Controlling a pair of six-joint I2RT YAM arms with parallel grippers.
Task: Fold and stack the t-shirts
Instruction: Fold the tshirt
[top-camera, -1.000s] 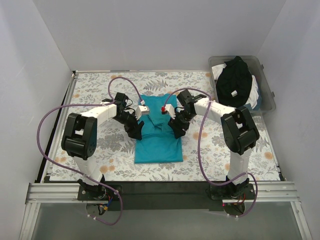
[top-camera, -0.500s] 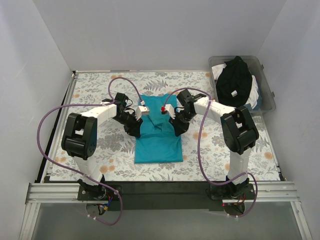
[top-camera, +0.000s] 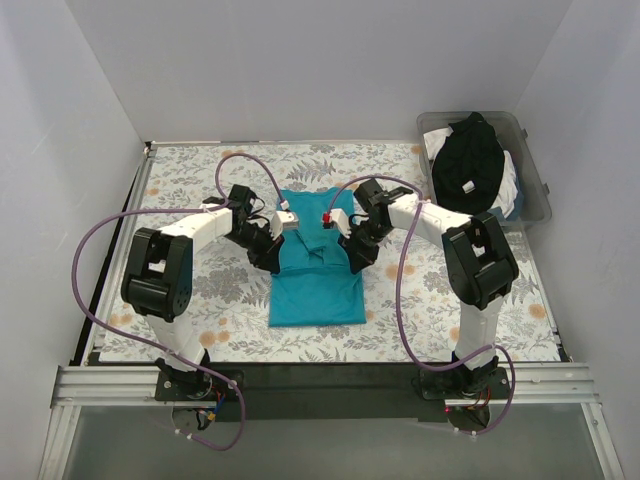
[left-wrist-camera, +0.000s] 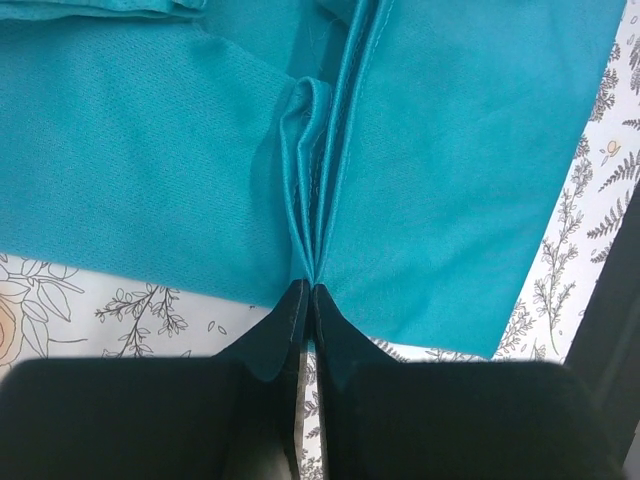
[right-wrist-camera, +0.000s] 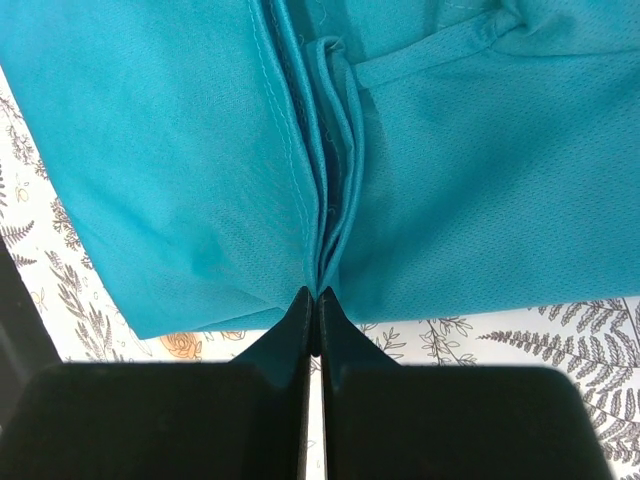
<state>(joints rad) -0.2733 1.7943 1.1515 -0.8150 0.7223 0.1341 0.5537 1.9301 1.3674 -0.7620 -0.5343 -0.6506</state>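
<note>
2 arms grip a teal t-shirt (top-camera: 315, 290) at the centre of the floral tablecloth (top-camera: 190, 180).
The left gripper (left-wrist-camera: 306, 290) and right gripper (right-wrist-camera: 315, 293) each take a side edge, probably so both sides lift evenly for the next fold. Both sets of jaws are pressed tight on bunched cloth. A black t-shirt (top-camera: 472, 155) lies in the far-right bin (top-camera: 541, 190).

Bright, even, diffuse light; shadows are soft. Wrist views render the teal cloth t-shirt (left-wrist-camera: 150, 150) sharply, the black fingers (left-wrist-camera: 272, 348) featureless.
</note>
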